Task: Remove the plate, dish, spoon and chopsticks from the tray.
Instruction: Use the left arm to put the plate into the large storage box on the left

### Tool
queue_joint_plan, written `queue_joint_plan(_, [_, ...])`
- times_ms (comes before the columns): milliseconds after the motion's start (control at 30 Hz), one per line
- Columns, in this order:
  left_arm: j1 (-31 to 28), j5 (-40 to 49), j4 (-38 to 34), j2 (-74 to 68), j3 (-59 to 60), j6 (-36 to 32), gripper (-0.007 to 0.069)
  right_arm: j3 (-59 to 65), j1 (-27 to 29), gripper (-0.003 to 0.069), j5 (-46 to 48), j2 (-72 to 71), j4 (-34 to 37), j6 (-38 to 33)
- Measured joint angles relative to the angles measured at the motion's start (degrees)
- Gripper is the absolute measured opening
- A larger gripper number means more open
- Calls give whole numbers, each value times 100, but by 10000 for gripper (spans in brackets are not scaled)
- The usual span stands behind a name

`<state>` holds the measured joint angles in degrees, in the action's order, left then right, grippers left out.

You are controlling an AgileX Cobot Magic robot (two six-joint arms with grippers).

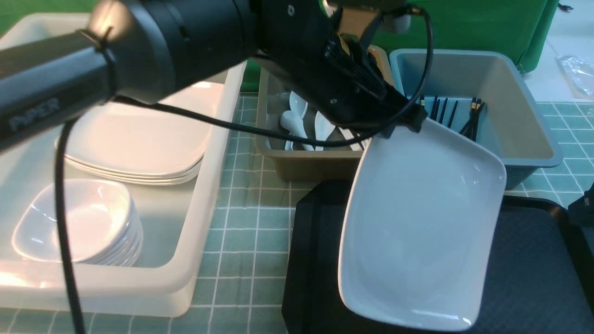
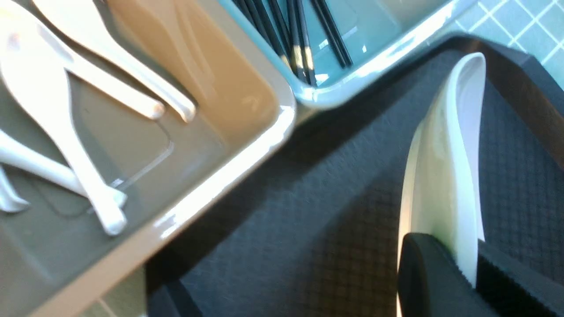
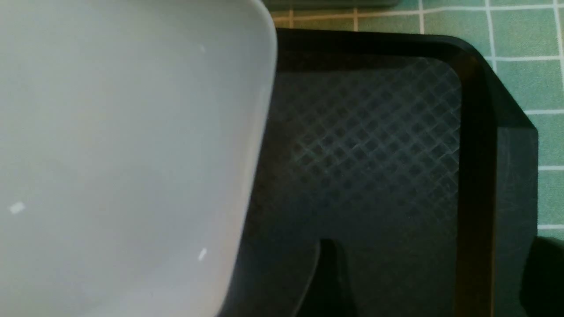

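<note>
Well, the left gripper is clamped on the far corner of the plate. In the left wrist view the white rim sits pinched between its two black fingers. The plate hangs tilted over the left part of the tray, far corner highest. Its near edge looks clear of the tray, though I can't be sure from this angle.

The right gripper hovers over the tray's right side with its jaws spread wide and nothing between them.

Beyond the tray stand two bins side by side: a tan bin with white spoons, and to its right a blue bin with black chopsticks. Off to the left, a white bin holds a stack of plates at its far end and small dishes nearer.
</note>
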<state>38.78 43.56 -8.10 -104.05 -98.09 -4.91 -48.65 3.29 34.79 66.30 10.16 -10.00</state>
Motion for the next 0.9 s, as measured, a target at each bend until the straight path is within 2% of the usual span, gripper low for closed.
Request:
queue_joint_plan(333, [-47,-66,352,441,12,191,22,0,0,566,0,0,0,0])
queue_joint_plan(500, [-347,-79,353,706,12,285,22,0,0,566,6,0,0,0])
queue_joint_plan(633, [-1147,-59,295,1040,-148,363,22,0,0,566,6,0,0,0])
queue_joint_plan(667, [-1193,-59,285,1055,-157,363,22,0,0,566,6,0,0,0])
queue_joint_plan(900, [-3184,-77,-304,1508,-338,363,22,0,0,566,6,0,0,0])
